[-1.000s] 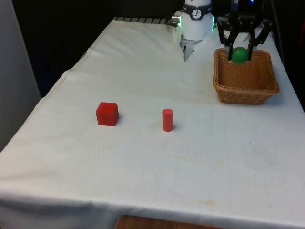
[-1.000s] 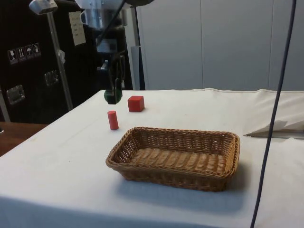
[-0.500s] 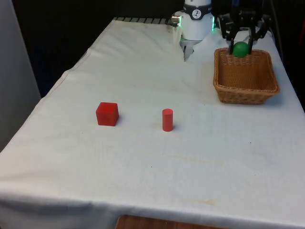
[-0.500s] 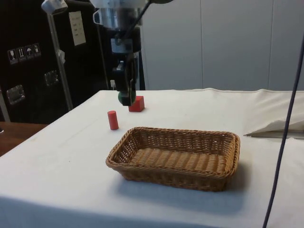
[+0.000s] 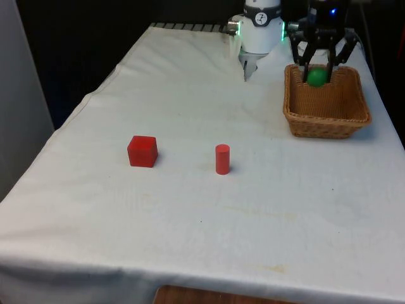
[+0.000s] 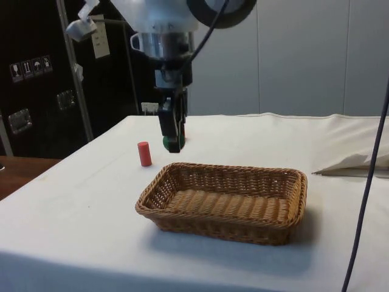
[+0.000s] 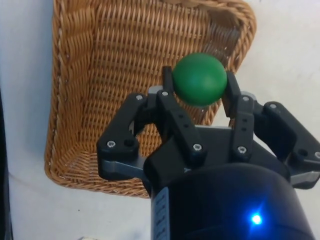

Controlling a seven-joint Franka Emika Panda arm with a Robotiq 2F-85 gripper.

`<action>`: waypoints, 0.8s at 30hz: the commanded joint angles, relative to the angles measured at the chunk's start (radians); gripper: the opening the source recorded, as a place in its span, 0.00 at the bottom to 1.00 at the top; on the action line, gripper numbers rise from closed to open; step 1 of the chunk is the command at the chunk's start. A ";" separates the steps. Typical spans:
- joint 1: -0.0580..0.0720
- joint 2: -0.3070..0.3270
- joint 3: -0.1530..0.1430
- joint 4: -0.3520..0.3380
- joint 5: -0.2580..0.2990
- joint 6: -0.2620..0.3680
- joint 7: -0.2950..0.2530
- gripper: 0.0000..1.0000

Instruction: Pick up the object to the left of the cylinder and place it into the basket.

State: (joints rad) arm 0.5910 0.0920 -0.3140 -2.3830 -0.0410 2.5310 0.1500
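Green ball (image 7: 199, 79) held over the basket (image 5: 329, 117)

A red cube (image 5: 142, 151) and red cylinder (image 5: 222, 159) are left well apart on the cloth; the ball is clamped by the downward-pointing gripper (image 7: 200, 85).

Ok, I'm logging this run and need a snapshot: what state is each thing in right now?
Gripper: shut on the green ball, above the basket's end.
Green ball: held between the jaws, not yet released.
Basket: upright on the cloth, nothing lying in it.
Red cylinder: standing upright on the table, untouched.
Red cube: resting flat on the table, to the front view's left of the cylinder.
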 commanded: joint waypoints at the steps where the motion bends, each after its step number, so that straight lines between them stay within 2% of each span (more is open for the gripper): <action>1: 0.003 -0.001 -0.001 -0.013 -0.018 0.022 0.019 0.00; 5: 0.004 0.001 0.010 -0.047 -0.025 0.056 0.033 0.00; 6: 0.000 0.000 0.015 -0.043 -0.002 0.042 0.011 0.00; 7: 0.005 0.002 0.012 -0.055 -0.026 0.064 0.037 0.00; 14: 0.005 0.018 0.034 -0.104 -0.039 0.126 0.065 0.00; 15: 0.000 0.007 0.039 -0.101 -0.012 0.102 0.039 0.00; 16: 0.004 0.021 0.037 -0.109 -0.042 0.133 0.069 0.00; 23: 0.007 0.064 0.055 -0.137 -0.049 0.212 0.094 0.00; 24: 0.000 0.056 0.063 -0.135 -0.026 0.192 0.071 0.00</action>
State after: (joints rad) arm 0.5910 0.1480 -0.2510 -2.5180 -0.0670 2.7230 0.2210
